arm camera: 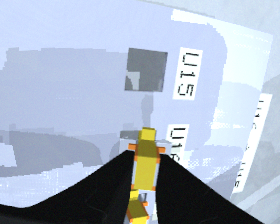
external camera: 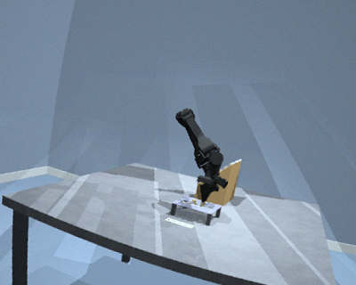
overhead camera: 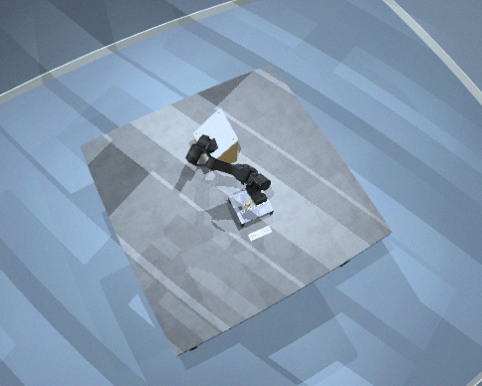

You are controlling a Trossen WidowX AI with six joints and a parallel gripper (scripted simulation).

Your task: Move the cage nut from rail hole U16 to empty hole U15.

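The narrow black two-fingered tool (overhead camera: 257, 199) (external camera: 204, 201) (arm camera: 145, 161) is standing nearly closed, its fingers pinching the small yellow cage nut with orange edges (arm camera: 147, 162) between them. In the wrist view the nut is lying beside the printed U16 label (arm camera: 176, 142), and the dark square hole U15 (arm camera: 146, 70) is opening straight ahead of it, just past the nut's yellow tip, toward the top of that view. The nut's long axis is pointing almost directly at that hole, leaning only slightly, so the coming move is probably asking for a short shift along this axis and little sideways correction. Whether the nut is already riding free of hole U16 or is remaining partly seated, the pictures are not settling; if its wings are catching, a sideways pull could be tilting it in the grip.

As for containers, hole U15 is showing no nut in it. The pale lavender rail plate (overhead camera: 255, 217) (external camera: 192, 206) (arm camera: 65, 95) is standing on short black legs on the grey surface (overhead camera: 309, 199) (external camera: 257, 248), with a white printed strip (overhead camera: 260, 231) (external camera: 179, 223) (arm camera: 253, 145) lying just beside it on the near side. A second small yellow piece (arm camera: 137, 210), likely the other nut, is sitting behind the held one, close enough that the fingers could be brushing it.
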